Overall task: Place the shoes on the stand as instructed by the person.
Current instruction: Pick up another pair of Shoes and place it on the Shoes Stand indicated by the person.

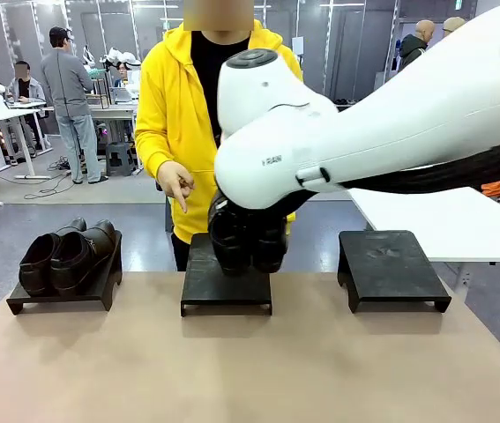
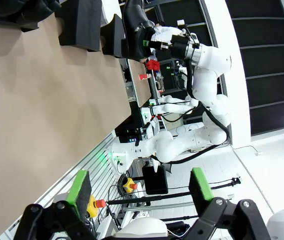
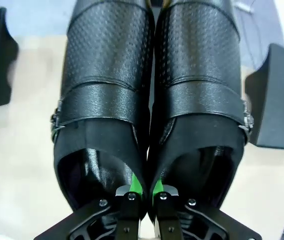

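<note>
- Right gripper [image 3: 147,194] is clamped on the black buckle pair [image 3: 109,65]. One finger sits inside each shoe and pinches the two inner side walls together near the heel openings.
- The whole pair hangs off that one pinch, toes pointing away from the wrist and the metal buckle [image 3: 56,122] on the outer flank.
- My read on handling: stiff leather uppers with moderate weight, most of it out at the sole and toe. The pair will want to pivot about the pinch, so keep any tilting slow.
- The glossy finish looks slick. The collar walls are the thin, flexible part, so the grip is fine there but a jerk could let one shoe slide out.
- From the front, the pair sits low at the middle stand [image 1: 226,295]; can't tell if the soles are touching it.
- The person's hand [image 1: 176,183] points down toward that stand.
- Another black pair [image 1: 66,254] is already on the left stand [image 1: 55,300].
- Left gripper [image 2: 140,186] has its jaws wide apart and holds nothing, parked off beside the table [image 2: 41,100].
</note>
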Robot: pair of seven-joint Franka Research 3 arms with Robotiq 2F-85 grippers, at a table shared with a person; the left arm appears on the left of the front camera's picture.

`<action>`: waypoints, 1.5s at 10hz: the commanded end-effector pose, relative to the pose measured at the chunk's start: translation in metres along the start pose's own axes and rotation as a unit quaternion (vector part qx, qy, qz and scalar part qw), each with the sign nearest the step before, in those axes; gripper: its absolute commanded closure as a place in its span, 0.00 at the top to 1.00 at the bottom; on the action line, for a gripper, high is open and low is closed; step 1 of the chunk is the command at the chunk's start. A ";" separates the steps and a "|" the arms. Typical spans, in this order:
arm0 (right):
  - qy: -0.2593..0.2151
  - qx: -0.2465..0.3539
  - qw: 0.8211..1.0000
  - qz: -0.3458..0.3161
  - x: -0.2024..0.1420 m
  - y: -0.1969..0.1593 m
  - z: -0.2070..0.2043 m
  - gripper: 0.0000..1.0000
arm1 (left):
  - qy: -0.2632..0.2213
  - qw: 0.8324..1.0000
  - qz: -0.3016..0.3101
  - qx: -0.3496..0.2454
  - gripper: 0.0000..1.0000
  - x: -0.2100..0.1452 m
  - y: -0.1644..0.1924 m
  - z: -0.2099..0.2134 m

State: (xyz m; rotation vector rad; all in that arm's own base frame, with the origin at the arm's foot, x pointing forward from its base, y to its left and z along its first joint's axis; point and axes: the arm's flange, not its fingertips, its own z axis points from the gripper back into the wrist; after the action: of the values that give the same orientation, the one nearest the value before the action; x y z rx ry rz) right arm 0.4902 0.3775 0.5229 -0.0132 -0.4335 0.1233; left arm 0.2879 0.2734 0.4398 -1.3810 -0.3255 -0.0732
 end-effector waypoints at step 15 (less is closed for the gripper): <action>-0.063 0.002 0.994 -0.092 0.046 0.045 -0.127 0.07 | 0.002 1.000 -0.003 -0.004 1.00 -0.002 -0.001 0.000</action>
State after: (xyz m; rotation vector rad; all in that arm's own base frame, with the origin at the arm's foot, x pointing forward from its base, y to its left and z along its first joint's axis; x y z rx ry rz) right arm 0.5804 0.4247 0.4201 0.0152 -0.4870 -0.0146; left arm 0.2879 0.2734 0.4398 -1.3811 -0.3253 -0.0732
